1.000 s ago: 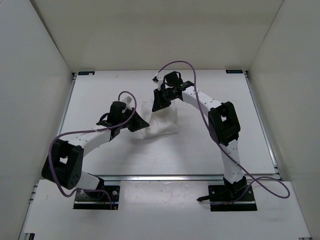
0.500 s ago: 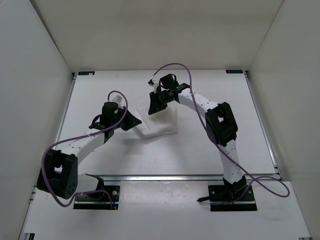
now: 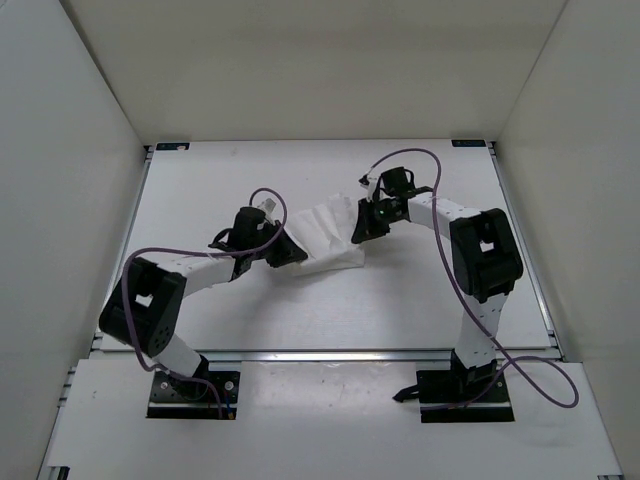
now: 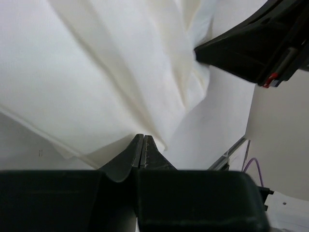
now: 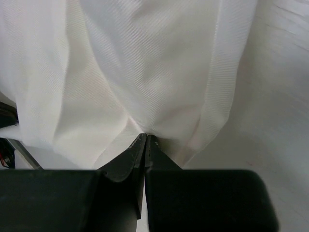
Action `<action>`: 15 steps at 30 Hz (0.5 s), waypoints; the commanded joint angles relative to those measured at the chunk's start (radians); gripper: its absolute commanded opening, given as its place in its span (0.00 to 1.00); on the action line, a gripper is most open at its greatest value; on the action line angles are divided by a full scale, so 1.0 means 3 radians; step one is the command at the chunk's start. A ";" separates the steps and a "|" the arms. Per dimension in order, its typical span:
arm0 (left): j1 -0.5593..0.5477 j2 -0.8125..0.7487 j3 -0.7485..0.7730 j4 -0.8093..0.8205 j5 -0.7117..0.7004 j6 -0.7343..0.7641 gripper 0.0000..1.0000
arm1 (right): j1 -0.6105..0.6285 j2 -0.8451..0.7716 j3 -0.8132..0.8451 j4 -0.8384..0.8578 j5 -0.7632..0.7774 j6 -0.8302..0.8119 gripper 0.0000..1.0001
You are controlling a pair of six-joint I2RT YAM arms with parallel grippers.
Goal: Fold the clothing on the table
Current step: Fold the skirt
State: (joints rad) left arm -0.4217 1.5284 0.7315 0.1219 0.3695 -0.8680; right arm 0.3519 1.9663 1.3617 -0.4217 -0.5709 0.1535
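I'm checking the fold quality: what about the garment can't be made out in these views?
Top view: the clothing is bunched between the left claw and right claw; its type and outline are unclear, the fingertips too small.
Left wrist view: it runs off the top and left edges; the claw's body hides the bottom.
Right wrist view: it is cut off at the top and left; the pinched layers cannot be counted.

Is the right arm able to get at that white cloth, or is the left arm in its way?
Yes, apparently: the right gripper is shut on the clothing at its edge, and the left gripper pinches the opposite side, clear of it.
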 commanded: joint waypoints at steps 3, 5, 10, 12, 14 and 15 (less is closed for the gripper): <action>-0.0036 0.0233 -0.0075 0.0059 -0.0030 0.0010 0.00 | -0.0018 0.0006 -0.0172 0.0353 -0.0092 0.0000 0.00; 0.0045 0.0305 -0.0167 0.0064 -0.0030 0.0025 0.00 | 0.0028 0.0047 -0.0147 0.0332 -0.0076 -0.0031 0.00; 0.0117 0.0417 0.0036 -0.0099 0.0052 0.0168 0.00 | -0.0053 0.0017 -0.0019 0.0271 -0.0147 -0.0016 0.00; 0.0158 0.0341 0.0199 -0.0135 0.0220 0.0219 0.04 | -0.0155 -0.0030 0.0276 0.0138 -0.0239 -0.0016 0.00; 0.0173 0.0204 0.0384 -0.0293 0.0256 0.0351 0.20 | -0.0298 -0.0177 0.0506 0.0031 -0.0290 -0.0016 0.03; 0.0194 0.0071 0.0516 -0.0349 0.0251 0.0464 0.37 | -0.0329 -0.0209 0.0655 0.0015 -0.0281 0.0004 0.07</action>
State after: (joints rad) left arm -0.3779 1.6600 0.7773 0.0422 0.4046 -0.8040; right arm 0.3069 1.9770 1.4258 -0.4274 -0.6273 0.1574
